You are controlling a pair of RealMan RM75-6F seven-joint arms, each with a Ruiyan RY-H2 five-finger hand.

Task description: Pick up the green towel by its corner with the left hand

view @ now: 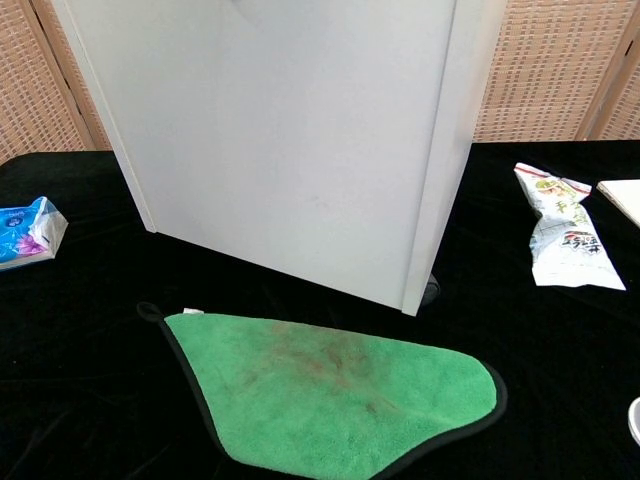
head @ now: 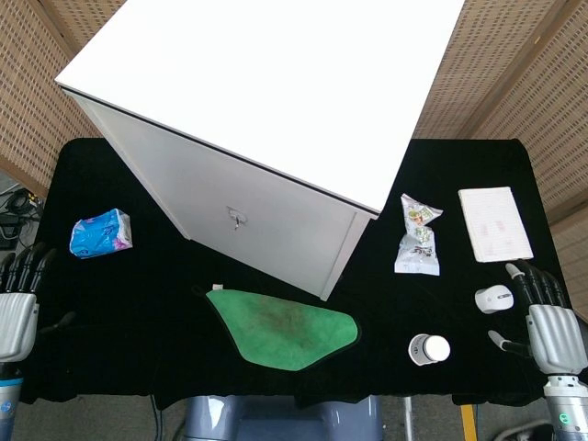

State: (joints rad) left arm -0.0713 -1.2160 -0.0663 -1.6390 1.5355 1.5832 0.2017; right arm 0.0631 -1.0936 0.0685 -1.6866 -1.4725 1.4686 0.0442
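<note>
The green towel (head: 283,327), a fleecy cloth of rounded triangular shape edged in black with a brownish stain at its middle, is laid flat on the black-draped table (head: 138,294), just in front of the smooth white cabinet (head: 266,119) and near the table's front edge. A small black loop is seen at its left corner in the chest view. The left hand (head: 16,308) is seen at the table's left edge, well apart from the towel, with its fingers spread and nothing held. The right hand (head: 548,323) is likewise seen empty with fingers apart at the right edge, just beside a small white rounded object (head: 493,299). A crinkled blue packet (head: 100,232), a glossy snack wrapper (head: 419,236), a flat white pad (head: 495,223) and a white round-lidded container (head: 430,349) are also laid on the cloth.
</note>
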